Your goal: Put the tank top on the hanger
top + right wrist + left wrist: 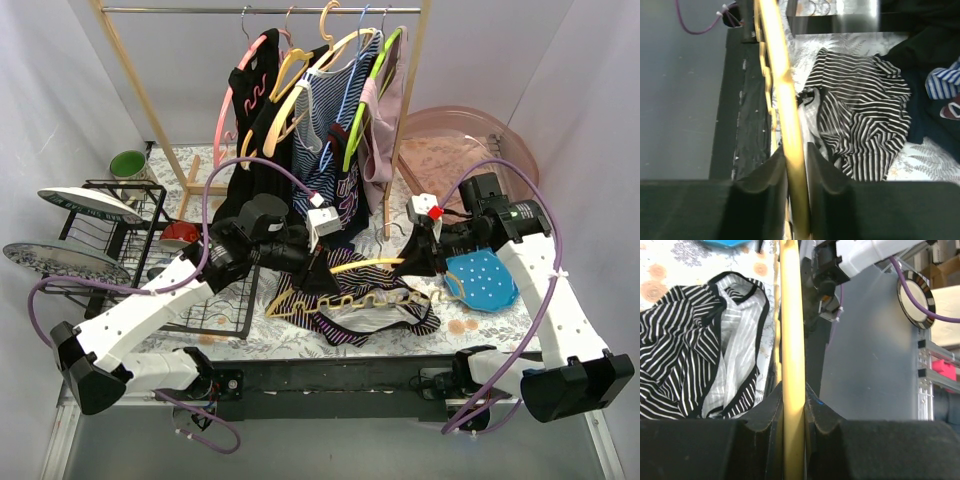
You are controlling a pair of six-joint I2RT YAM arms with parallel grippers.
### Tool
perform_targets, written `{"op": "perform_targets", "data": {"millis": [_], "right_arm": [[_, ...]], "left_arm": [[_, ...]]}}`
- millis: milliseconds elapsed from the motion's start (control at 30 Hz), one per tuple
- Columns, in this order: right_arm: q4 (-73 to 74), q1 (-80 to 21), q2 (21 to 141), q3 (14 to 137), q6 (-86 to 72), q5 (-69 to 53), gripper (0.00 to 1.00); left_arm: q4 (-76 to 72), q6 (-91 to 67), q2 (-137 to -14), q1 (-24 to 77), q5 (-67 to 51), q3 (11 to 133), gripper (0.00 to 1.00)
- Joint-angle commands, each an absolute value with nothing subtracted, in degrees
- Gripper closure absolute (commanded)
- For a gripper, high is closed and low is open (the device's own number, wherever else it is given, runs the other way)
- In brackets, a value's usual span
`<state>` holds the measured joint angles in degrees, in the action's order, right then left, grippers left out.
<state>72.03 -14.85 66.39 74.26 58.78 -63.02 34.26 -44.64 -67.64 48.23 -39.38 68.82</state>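
Observation:
The pale-yellow hanger [365, 264] hangs level between my two grippers, well above the table, its wavy lower bar over the tank top [345, 322]. The tank top lies crumpled on the table in front of the arms, striped black, its pale inside showing. My left gripper [322, 272] is shut on the hanger's left shoulder. In the left wrist view [792, 390] the yellow bar [792, 315] runs up between the jaws, with the tank top [690, 355] to its left. My right gripper [408, 262] is shut on the right shoulder. In the right wrist view [796, 150] the hanger [785, 90] sits between the jaws and the tank top [865, 120] lies beyond.
A wooden clothes rail [300, 100] with several hangers and garments stands at the back. A black dish rack [130, 230] with plates is at the left, with a green mug [128, 163] behind it. A pink tub [460, 140] is at the back right. A blue dotted item [480, 280] lies by my right gripper.

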Motion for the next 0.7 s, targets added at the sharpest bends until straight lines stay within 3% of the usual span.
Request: {"op": "perform_targets", "data": {"millis": [0, 33, 133, 167, 200, 233, 333, 433, 667], "right_arm": [[75.06, -15.56, 66.27, 73.92, 60.38, -64.25, 0.91], [74.8, -15.47, 65.49, 74.0, 60.47, -63.38, 0.97], [72.78, -15.56, 62.86, 75.58, 58.45, -57.67, 0.99], [72.51, -15.47, 61.88, 76.28, 58.27, -56.26, 0.99], [72.34, -15.47, 61.09, 76.46, 58.1, -53.81, 0.99], [72.33, -15.56, 59.08, 76.55, 57.83, -52.66, 0.99], [72.68, -15.03, 55.65, 76.64, 57.57, -48.61, 0.99], [73.47, -13.19, 52.49, 75.85, 57.74, -45.71, 0.99], [73.31, -8.53, 46.32, 74.36, 55.47, -40.35, 0.99]], "left_arm": [[26.46, -46.67, -63.81, 48.43, -40.25, 66.63, 1.0], [25.41, -47.02, -63.72, 48.43, -40.17, 66.19, 1.0], [23.3, -49.39, -62.67, 48.43, -37.89, 63.38, 1.0], [22.86, -50.0, -62.14, 48.43, -36.58, 62.67, 0.95], [22.59, -51.23, -61.62, 48.43, -34.39, 61.19, 0.74], [22.41, -51.76, -60.74, 48.43, -32.97, 60.48, 0.6], [23.37, -53.96, -59.24, 48.43, -27.98, 57.58, 0.34], [25.82, -57.11, -57.05, 48.43, -20.61, 54.77, 0.25], [29.53, -68.97, -52.65, 48.43, -7.57, 45.89, 0.22]]}}
